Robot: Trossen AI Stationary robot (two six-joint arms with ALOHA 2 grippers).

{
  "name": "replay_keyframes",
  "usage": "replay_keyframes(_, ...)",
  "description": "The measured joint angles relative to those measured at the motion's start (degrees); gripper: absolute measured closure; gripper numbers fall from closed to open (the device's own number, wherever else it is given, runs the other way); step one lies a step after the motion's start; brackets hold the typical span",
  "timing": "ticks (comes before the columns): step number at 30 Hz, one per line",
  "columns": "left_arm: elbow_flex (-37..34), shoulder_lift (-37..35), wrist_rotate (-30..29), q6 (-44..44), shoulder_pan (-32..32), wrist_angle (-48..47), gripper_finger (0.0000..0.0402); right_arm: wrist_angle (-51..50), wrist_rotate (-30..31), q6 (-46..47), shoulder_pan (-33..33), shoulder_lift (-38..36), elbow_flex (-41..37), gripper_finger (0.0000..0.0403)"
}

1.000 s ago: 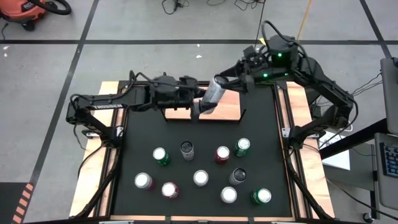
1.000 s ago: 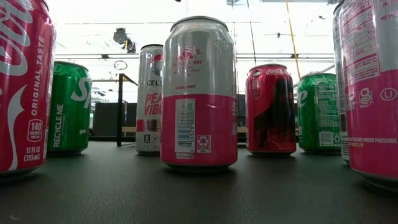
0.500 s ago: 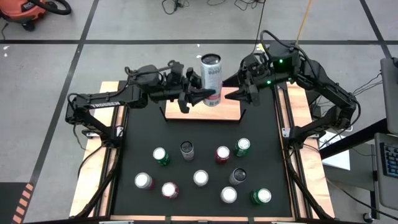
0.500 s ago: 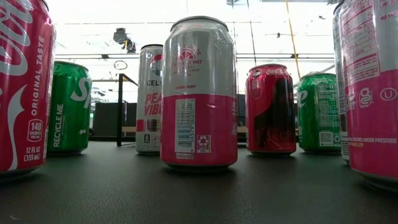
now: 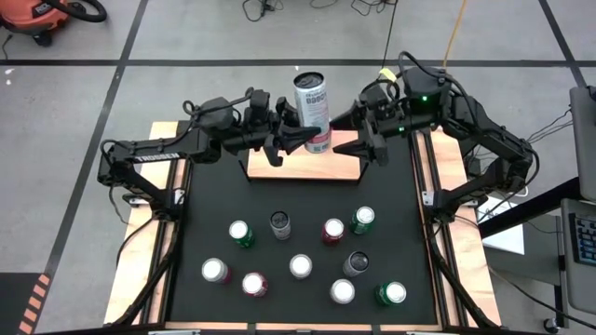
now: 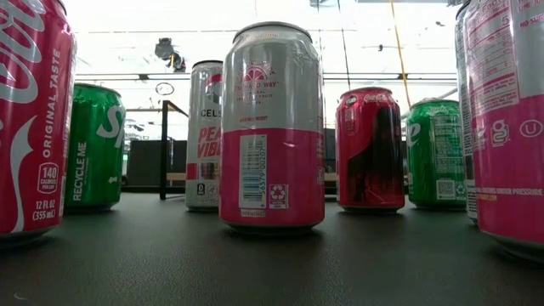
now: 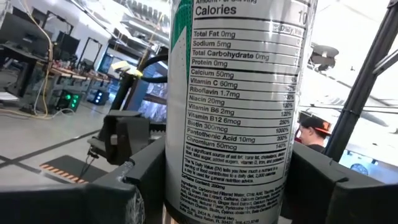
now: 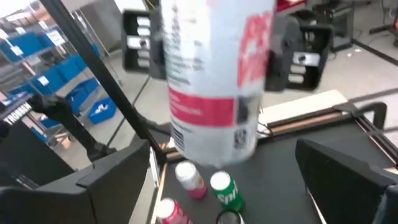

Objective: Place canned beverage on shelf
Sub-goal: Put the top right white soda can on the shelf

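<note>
Silver can (image 7: 239, 106) lists "Calories", "Niacin 20mg", "Biotin 300mcg".

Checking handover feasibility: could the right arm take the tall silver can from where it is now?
Probably yes: the right tool is open beside the tall silver can held by the left tool.

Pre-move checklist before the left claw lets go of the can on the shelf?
1. Can upright: ok. Silver can stands vertical.
2. Can over the shelf: ok in the high view; base contact with the board: cannot tell.
3. Left claw grip: ok, closed low on the can.
4. Right claw clear: ok, open, beside the can, apart from it.
5. Shelf space: ok, no other can shows on the board.
6. Remaining cans on the black mat: ok, upright, away from both arms.
</note>
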Motion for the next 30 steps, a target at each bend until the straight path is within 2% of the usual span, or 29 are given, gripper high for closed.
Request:
replay_keyframes(7, -0.02, 0.43, -11.09, 0.46, -1.83, -0.03, 0.0162, 3.12, 0.15, 1.51, 0.0, 0.86, 0.0, 0.0023)
replay_keyframes(13, -0.09, 1.43, -13.47, 2.11, -3.92, 0.66, 0.0162, 4.17, 2.08, 1.72, 0.0, 2.46, -0.01, 0.0023)
replay_keyframes(20, -0.12, 2.72, -16.36, 1.95, -5.0, 2.61, 0.0162, 4.31, 1.12, 1.37, 0.6, 4.73, -0.02, 0.0029)
replay_keyframes(24, -0.11, 3.06, -16.67, 1.94, -5.07, 3.13, 0.0162, 4.52, 1.08, 1.22, 0.76, 5.06, -0.02, 0.0058)
replay_keyframes(30, -0.11, 3.13, -16.62, 1.82, -5.05, 2.58, 0.0162, 4.65, 1.38, 1.24, 0.72, 5.06, -0.02, 0.0146)
